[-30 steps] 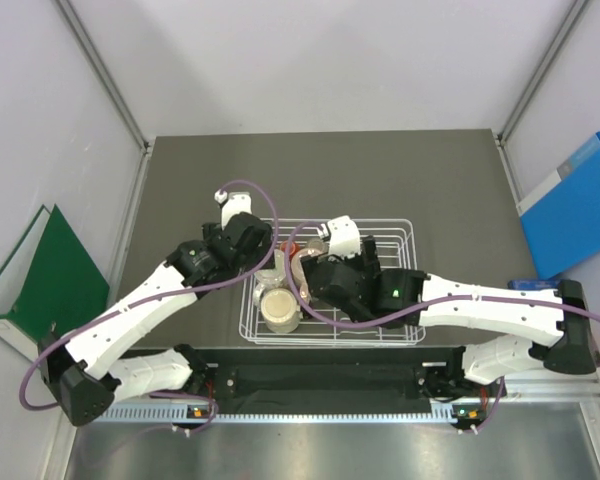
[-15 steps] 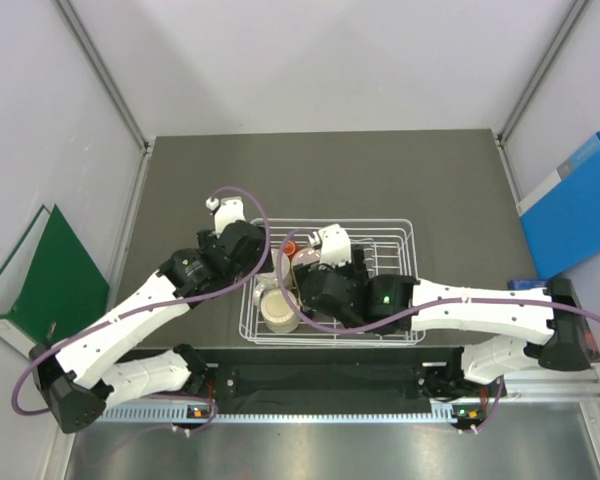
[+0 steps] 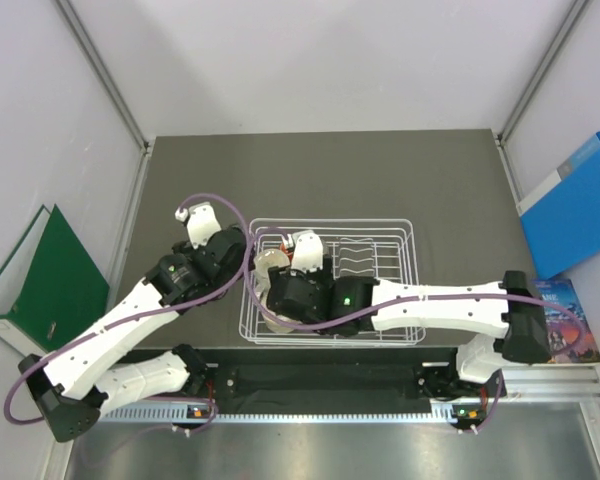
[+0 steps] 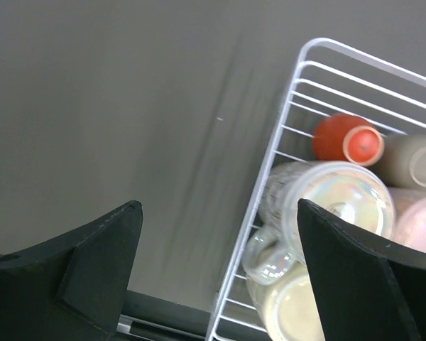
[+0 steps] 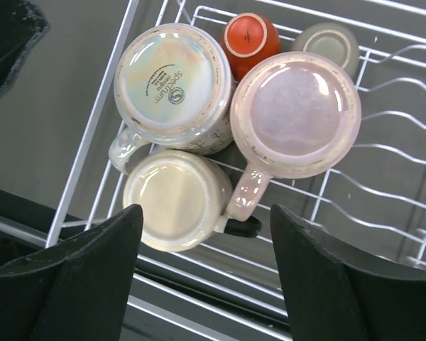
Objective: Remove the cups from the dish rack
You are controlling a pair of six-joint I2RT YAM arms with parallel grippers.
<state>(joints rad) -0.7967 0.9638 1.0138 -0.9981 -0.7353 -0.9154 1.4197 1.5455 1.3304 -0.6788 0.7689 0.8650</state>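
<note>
Five cups stand upside down in the left end of the white wire dish rack (image 5: 383,153): the speckled mug (image 5: 174,85), the pinkish-beige mug (image 5: 295,114), the cream mug (image 5: 176,200), the small red-orange cup (image 5: 250,35) and the small tan cup (image 5: 330,42). My right gripper (image 5: 202,284) is open and empty above the cream mug and the pink mug's handle. My left gripper (image 4: 220,277) is open and empty. It straddles the rack's left rim (image 4: 270,185), beside the speckled mug (image 4: 326,206). In the top view the right (image 3: 280,300) gripper covers most of the cups.
The rack (image 3: 380,250) sits near the table's front edge, with wavy plate slots on its right half. A green folder (image 3: 50,270) lies off the table's left side. A blue folder (image 3: 575,205) and a booklet (image 3: 570,320) lie off the right.
Both arms have swung left. The left gripper shifted slightly left at the rack's left rim. The right gripper moved left over the cups.
</note>
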